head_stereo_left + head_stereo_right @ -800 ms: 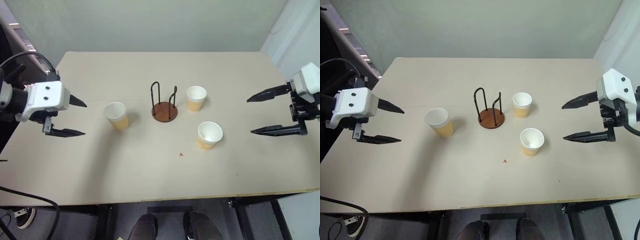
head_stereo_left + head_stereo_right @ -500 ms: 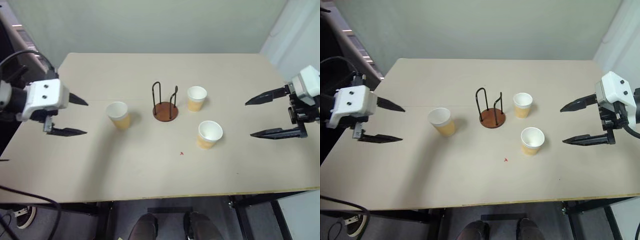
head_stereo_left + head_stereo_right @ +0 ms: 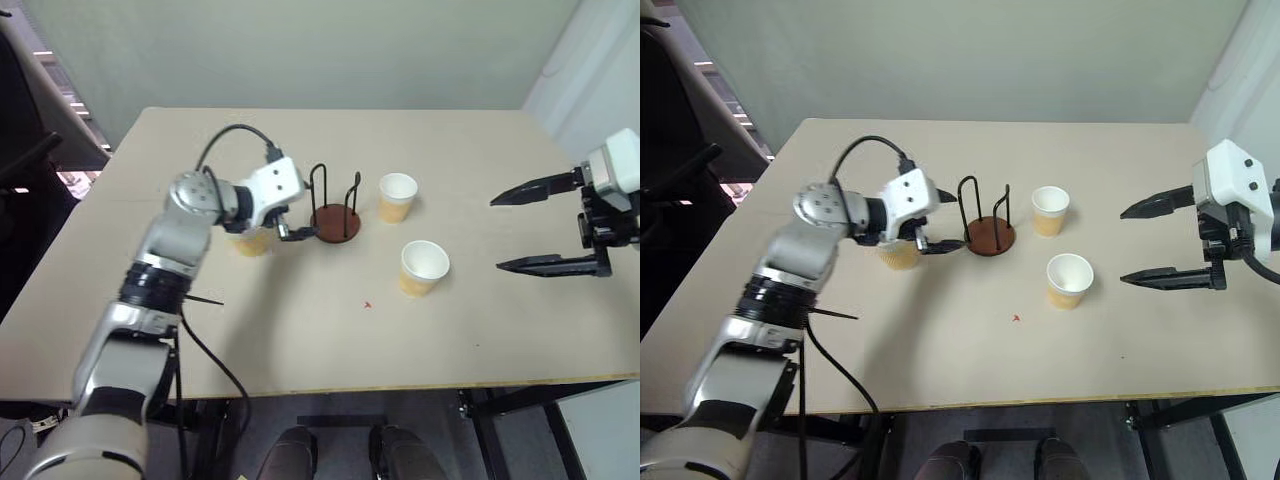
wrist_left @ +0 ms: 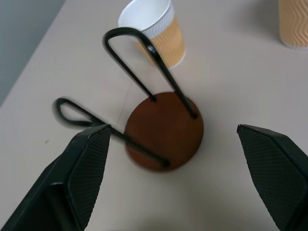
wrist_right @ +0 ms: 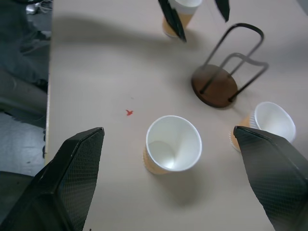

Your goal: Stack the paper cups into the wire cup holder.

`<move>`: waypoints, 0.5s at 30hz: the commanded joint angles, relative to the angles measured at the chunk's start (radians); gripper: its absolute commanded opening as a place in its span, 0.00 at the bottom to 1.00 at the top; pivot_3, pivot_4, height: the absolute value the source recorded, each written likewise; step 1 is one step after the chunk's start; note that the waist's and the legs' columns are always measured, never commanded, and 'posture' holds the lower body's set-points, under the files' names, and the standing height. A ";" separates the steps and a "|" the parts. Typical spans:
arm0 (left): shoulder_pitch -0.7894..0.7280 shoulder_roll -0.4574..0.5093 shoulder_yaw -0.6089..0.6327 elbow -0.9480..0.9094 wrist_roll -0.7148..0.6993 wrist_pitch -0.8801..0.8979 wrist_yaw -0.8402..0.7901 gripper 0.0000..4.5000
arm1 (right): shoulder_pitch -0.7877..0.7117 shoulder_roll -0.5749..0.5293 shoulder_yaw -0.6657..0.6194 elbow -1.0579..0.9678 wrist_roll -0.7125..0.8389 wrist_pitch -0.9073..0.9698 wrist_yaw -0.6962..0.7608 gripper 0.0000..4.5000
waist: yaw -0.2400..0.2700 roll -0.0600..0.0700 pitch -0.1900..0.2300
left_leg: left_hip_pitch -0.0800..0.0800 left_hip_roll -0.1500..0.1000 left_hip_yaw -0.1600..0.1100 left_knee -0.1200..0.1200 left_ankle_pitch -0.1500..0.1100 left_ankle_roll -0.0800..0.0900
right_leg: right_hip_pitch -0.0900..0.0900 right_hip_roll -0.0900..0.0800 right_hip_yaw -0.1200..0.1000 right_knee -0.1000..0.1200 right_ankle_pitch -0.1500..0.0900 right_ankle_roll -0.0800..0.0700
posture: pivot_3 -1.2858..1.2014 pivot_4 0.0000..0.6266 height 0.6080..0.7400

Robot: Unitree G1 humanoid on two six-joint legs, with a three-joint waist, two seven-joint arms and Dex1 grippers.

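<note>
**Op:** Left eye view first: my left gripper (image 3: 292, 222) is released, fingers spread, holding nothing, hanging over the table (image 3: 300, 330) right at the left cup (image 3: 250, 240), tips aimed at the wire cup holder (image 3: 334, 212). That cup is mostly hidden under the wrist.

**QA:** Right one?

**Op:** Right gripper (image 3: 525, 230) is also released and empty, off at 3 o'clock of the table, well apart from everything.

**QA:** Where do the cups sit?

**Op:** Taking the holder as centre: left cup at 9 o'clock, about a cup's width off the base. Far cup (image 3: 397, 197) at 3 o'clock, near. Near cup (image 3: 423, 268) at about 4 o'clock, a bit farther out. All upright; holder has no cup in it.

**QA:** Step in hand?

**Op:** I judge it's the reach for the wire cup holder. To do it well I'd drop the fingers either side of the holder's base, square on, and squeeze lightly. Keep the tips off the wire arches, they're close.

**QA:** Materials?

**Op:** Cups are thin paper, tapered, white inside and at the rim, tan-orange ribbed wall in the left wrist view; I'd guess they crush easily. Holder is a round reddish-brown disc with two thin black wire arches, looks rigid but light, so it could likely slide if bumped. Table is matte beige, smooth.
</note>
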 commanded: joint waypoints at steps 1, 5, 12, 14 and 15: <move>-0.038 -0.035 0.026 0.020 0.012 0.069 0.074 1.00 | 0.028 -0.031 -0.083 -0.057 0.031 0.033 -0.027 1.00 | 0.004 0.000 0.000 | 0.000 0.000 0.000 0.000 0.000 0.000 | 0.000 0.000 0.000 0.000 0.000 0.000 | 0.52 0.24 1.00; -0.028 -0.047 0.044 -0.003 -0.013 0.144 0.083 1.00 | 0.062 -0.048 -0.116 -0.071 0.033 0.047 -0.041 1.00 | 0.009 0.000 0.000 | -0.001 -0.001 0.000 0.000 0.000 0.000 | 0.000 0.000 0.000 -0.001 0.000 0.002 | 0.52 0.24 1.00; -0.045 -0.091 0.068 0.042 -0.047 0.197 0.107 1.00 | 0.091 -0.058 -0.141 -0.089 0.037 0.060 -0.066 1.00 | 0.015 0.000 0.000 | -0.001 -0.002 0.000 0.003 0.001 0.002 | 0.002 0.000 0.002 -0.002 0.002 0.005 | 0.52 0.24 1.00; -0.061 -0.105 0.073 0.072 -0.048 0.196 0.122 1.00 | 0.097 -0.060 -0.147 -0.093 0.040 0.062 -0.069 1.00 | 0.016 0.000 0.000 | -0.001 -0.003 0.000 0.005 0.002 0.003 | 0.002 0.000 0.002 -0.002 0.002 0.007 | 0.52 0.24 1.00; -0.074 -0.115 0.070 0.098 -0.046 0.187 0.124 1.00 | 0.100 -0.060 -0.149 -0.095 0.040 0.064 -0.072 1.00 | 0.017 0.000 0.000 | -0.002 -0.002 0.000 0.005 0.002 0.003 | 0.003 0.000 0.002 -0.002 0.003 0.007 | 0.52 0.24 1.00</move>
